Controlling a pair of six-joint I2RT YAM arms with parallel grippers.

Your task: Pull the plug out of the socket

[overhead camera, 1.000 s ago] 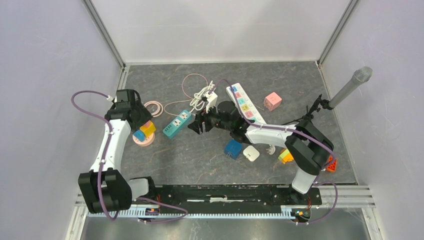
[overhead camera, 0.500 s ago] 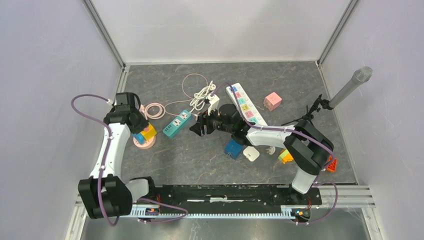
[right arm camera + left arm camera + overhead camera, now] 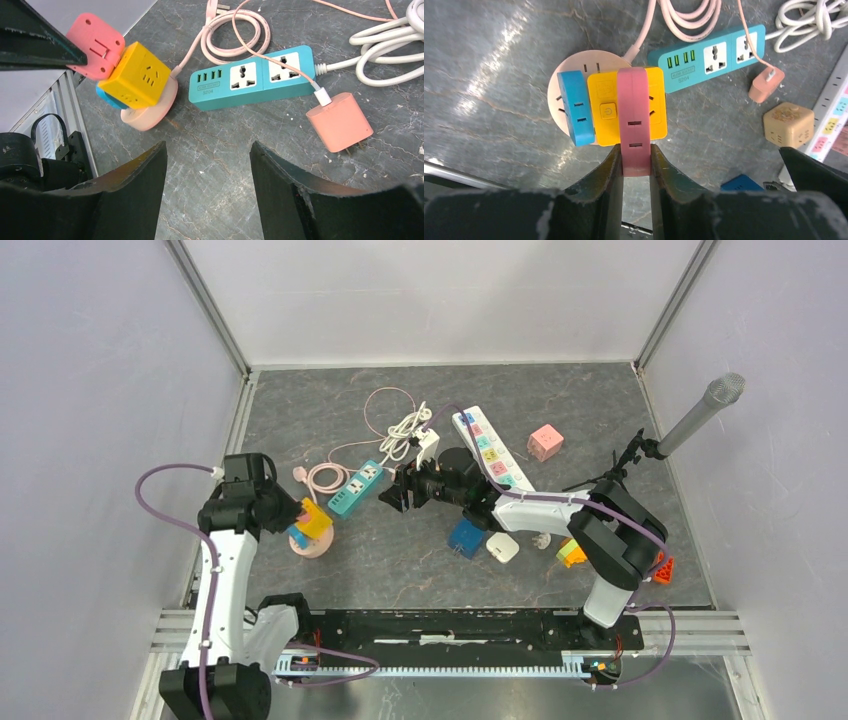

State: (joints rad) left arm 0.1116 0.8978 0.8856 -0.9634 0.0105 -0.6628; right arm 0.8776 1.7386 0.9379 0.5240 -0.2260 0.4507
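Note:
A pink plug point(image 3: 635, 120) sits on a yellow cube socket point(image 3: 606, 110), with a blue plug point(image 3: 575, 107) on the cube's left side. The cube stands tilted on a round pink socket base point(image 3: 574, 70). My left gripper point(image 3: 635, 160) is shut on the pink plug's near end. In the top view the left gripper point(image 3: 293, 515) holds this stack point(image 3: 314, 524) at the left. My right gripper point(image 3: 207, 150) is open and empty above bare table, near a teal power strip point(image 3: 255, 77); it is right of the stack point(image 3: 137, 75). The right gripper point(image 3: 392, 490) hovers mid-table.
A pink charger point(image 3: 340, 121) on a pink cable lies by the teal strip point(image 3: 355, 487). A white coiled cable point(image 3: 405, 430), a long white power strip point(image 3: 490, 448), a pink cube point(image 3: 545, 442), a blue cube point(image 3: 466, 537) and a white adapter point(image 3: 503, 546) lie around. A microphone point(image 3: 700, 410) stands at the right.
My left arm has moved nearer and to the right, dragging the plug stack and its round base along. The right arm shifted slightly, then held still.

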